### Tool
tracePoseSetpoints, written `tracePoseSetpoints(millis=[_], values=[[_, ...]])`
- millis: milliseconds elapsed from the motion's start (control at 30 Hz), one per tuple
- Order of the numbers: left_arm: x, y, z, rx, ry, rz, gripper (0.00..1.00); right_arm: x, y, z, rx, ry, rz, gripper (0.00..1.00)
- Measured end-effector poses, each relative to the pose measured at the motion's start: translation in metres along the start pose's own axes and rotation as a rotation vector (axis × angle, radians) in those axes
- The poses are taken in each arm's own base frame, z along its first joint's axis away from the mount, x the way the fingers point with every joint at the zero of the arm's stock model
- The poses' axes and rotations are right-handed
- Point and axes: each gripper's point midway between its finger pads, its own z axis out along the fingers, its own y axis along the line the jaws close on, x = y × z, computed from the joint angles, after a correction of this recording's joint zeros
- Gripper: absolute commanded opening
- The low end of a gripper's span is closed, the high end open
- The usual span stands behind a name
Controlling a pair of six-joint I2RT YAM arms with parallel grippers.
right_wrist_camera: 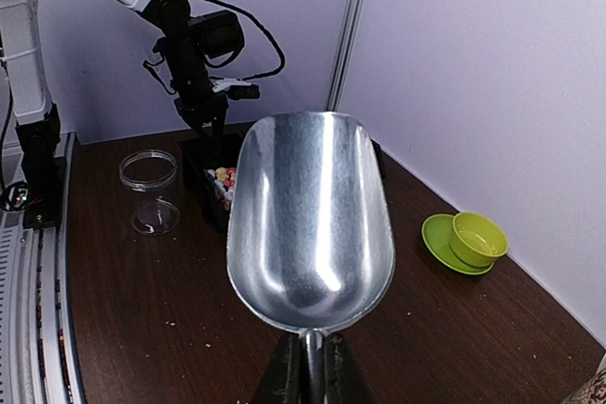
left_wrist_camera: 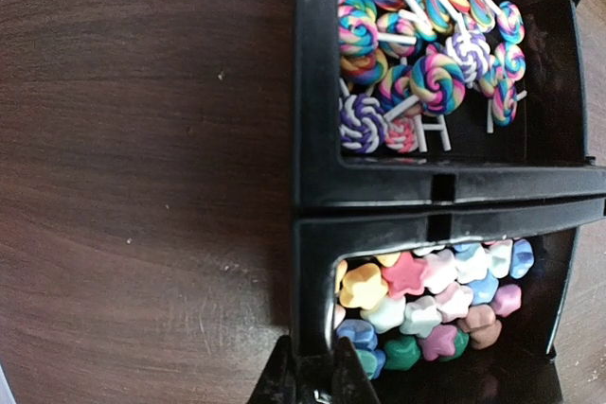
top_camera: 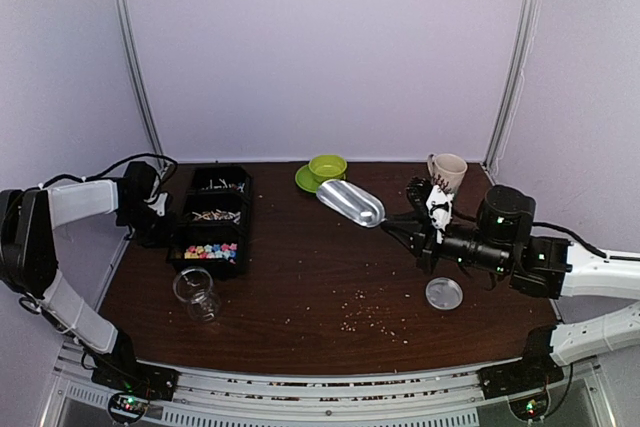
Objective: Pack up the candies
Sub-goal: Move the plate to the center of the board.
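Nearest the arm bases, pale crumbs (top_camera: 365,319) lie scattered over the dark wooden desk (top_camera: 300,277). A round clear lid (top_camera: 444,293) lies flat to the right of them. To the left a clear jar (top_camera: 197,294) sits with its mouth uncovered, just in front of the near end of a black tray (top_camera: 178,209). Farther back on the right, the right tool (top_camera: 402,225) is clamped tight on the handle of a metal scoop (top_camera: 350,202). The scoop is held above the desk with its shiny hollow facing up and its broad end pointing toward the tray. On the left, the left tool (left_wrist_camera: 312,380) has narrowed onto the tray's left wall at the near compartment, one finger on each side of the wall and pressed against it. The candies (left_wrist_camera: 426,302) lie in that near compartment: star-shaped pieces in pink, yellow, blue, green and white, heaped against one another. Across a black divider, the middle compartment holds swirled lollipops (left_wrist_camera: 417,54) on white sticks. What fills the far compartment is too small to tell. At the back of the desk, near the wall, a green bowl (top_camera: 327,166) rests on a green saucer (top_camera: 303,180). A beige mug (top_camera: 447,169) stands off to the right.
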Motion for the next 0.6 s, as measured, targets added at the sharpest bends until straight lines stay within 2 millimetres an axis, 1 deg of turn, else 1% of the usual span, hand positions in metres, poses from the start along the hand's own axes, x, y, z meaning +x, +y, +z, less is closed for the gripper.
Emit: tracePoseSetpoints(millis=[133, 200, 367, 500, 600], values=[[0.000, -0.002, 0.000, 0.003, 0.003, 0.008, 0.00, 0.015, 0.004, -0.002, -0.007, 0.025, 0.016, 0.00], [0.001, -0.003, 0.001, 0.003, 0.003, 0.013, 0.00, 0.019, 0.004, -0.003, -0.007, 0.033, 0.021, 0.00], [-0.001, -0.011, 0.003, 0.003, 0.007, 0.042, 0.00, 0.019, 0.002, -0.003, 0.007, 0.033, 0.021, 0.00], [-0.003, -0.028, 0.007, -0.002, 0.013, 0.104, 0.00, 0.018, 0.001, -0.003, 0.012, 0.028, 0.021, 0.00], [0.000, -0.046, 0.010, 0.011, 0.021, 0.165, 0.00, 0.020, 0.001, -0.003, 0.016, 0.029, 0.021, 0.00]])
